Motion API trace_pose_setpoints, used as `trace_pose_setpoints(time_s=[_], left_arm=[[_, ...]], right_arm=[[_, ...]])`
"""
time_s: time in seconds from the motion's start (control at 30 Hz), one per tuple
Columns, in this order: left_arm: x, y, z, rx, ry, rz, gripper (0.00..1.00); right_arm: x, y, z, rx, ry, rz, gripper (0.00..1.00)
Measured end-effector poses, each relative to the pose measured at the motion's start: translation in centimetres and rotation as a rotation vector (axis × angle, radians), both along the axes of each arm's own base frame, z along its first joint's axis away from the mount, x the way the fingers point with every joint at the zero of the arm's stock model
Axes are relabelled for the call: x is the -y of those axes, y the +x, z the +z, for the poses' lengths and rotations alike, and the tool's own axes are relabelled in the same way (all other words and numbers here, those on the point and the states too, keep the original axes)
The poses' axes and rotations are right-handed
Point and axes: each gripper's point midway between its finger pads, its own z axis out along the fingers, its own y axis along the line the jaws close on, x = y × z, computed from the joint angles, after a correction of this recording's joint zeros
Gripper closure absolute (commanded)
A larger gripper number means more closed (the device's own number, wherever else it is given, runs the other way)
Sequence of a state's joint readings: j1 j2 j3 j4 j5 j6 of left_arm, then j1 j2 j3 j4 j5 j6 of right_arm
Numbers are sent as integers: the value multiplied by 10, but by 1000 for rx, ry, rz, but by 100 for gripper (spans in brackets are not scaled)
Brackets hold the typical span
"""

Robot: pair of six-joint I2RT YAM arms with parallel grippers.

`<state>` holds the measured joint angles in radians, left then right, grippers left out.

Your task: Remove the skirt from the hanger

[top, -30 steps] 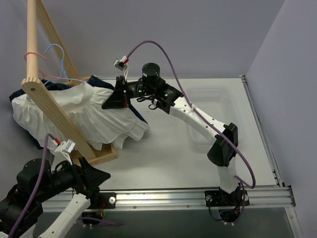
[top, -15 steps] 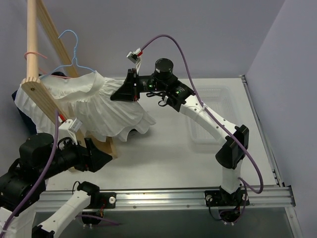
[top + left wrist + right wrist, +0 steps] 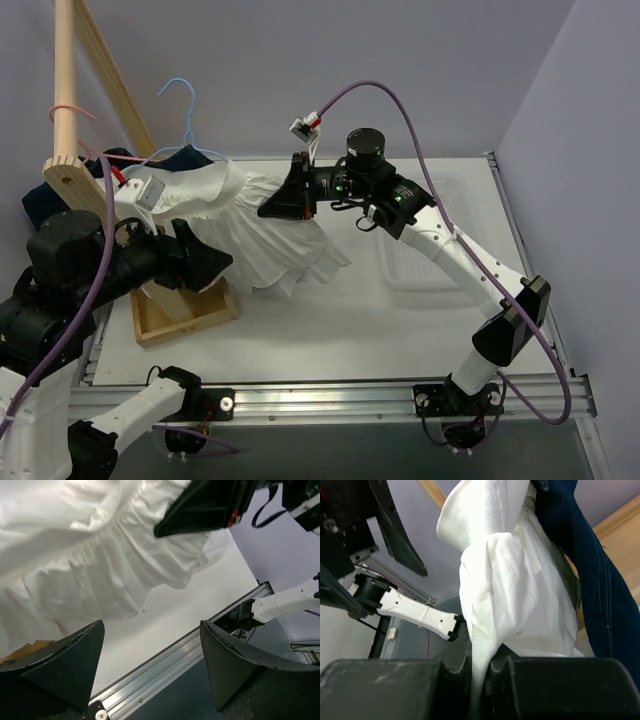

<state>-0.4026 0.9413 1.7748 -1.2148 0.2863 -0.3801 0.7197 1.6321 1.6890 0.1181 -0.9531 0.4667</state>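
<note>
Top view: skirt hangs in the air above the table, between both arms. Its upper edge lies at the hanger, whose hook stands apart from the wooden rod. Right gripper holds the skirt's upper right part. Left gripper is at the lower left hem. Navy garment sits behind

Left wrist: fingers spread wide, nothing between them; skirt ruffles above, apart from them

Right wrist: fingers clenched on a skirt fold; navy garment to the right
</note>
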Motion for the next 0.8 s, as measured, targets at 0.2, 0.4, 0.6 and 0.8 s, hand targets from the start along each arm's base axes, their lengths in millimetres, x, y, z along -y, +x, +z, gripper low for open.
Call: trace_pose_setpoints(time_s=[0.2,0.4,0.6,0.8], left_arm=[[7,23,18,28,-6,13,17],[11,36,24,31,-27,33,19],[16,47,28,34,-30,38,20],[21,62,24,17,-24,46,23]], right_arm=[[21,-18,-17,-4,-64,-17,100],[53,-47,-46,-51,-125,-54,100],[76,-67,-62,-109,-155,-103,100],[88,-77,-53,-130,-135,-146,100]])
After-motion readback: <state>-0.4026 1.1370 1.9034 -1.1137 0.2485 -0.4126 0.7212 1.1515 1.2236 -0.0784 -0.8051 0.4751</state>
